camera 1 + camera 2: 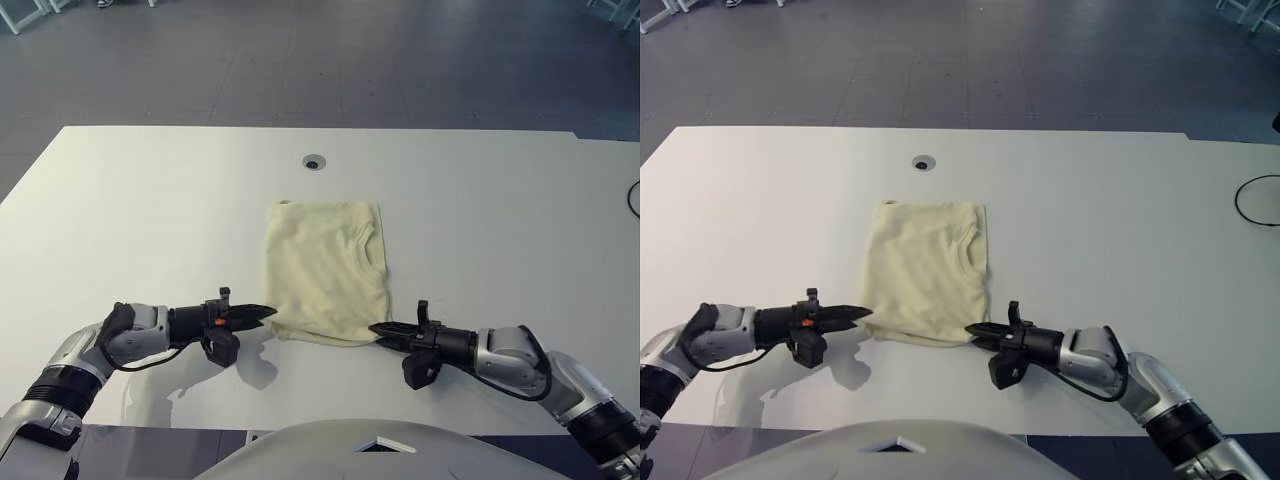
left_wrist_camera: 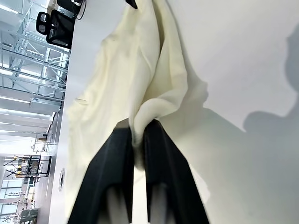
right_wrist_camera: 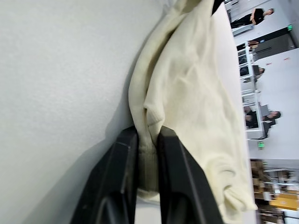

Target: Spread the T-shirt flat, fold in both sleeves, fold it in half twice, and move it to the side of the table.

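Two T-shirt [image 1: 325, 270] corners pinched, left fingers [image 2: 110, 177], right fingers [image 3: 117, 177], white table [image 1: 150, 200], grey floor [image 1: 300, 60] beyond

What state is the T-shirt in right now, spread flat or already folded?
Folded. The T-shirt lies as a narrow layered rectangle, no sleeves sticking out; the left gripper and right gripper each pinch a near corner.
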Tool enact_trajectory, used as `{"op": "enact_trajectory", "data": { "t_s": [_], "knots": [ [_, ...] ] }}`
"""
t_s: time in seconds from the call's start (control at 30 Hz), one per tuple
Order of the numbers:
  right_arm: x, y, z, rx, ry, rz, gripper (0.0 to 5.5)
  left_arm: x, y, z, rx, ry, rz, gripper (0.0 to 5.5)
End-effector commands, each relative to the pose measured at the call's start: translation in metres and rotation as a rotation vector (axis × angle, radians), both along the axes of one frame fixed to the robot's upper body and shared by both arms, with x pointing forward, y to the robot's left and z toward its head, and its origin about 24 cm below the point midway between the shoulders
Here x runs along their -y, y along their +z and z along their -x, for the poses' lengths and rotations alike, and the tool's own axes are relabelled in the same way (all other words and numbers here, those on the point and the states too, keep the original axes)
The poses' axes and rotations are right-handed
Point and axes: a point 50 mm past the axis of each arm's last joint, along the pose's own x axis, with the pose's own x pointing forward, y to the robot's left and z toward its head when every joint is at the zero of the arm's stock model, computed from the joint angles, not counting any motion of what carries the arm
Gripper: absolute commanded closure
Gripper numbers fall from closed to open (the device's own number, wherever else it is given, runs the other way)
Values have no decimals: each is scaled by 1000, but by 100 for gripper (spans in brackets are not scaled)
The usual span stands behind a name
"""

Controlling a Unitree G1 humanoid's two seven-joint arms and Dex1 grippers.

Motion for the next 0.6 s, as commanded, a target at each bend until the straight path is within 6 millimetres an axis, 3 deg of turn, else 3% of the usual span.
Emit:
{"op": "enact_trajectory", "data": {
  "t_s": [0.03, 0.33, 0.6],
  "knots": [
    [13, 6, 11, -176, -4, 78, 550, -4, 11, 8, -31, -25, -10, 539],
    [12, 75, 18, -538, -57, -87, 550, -2, 49, 31, -248, -62, -5, 539],
    [17, 113, 24, -806, -61, -97, 550, 1, 75, 54, -479, -79, -32, 540]
  ]
}}
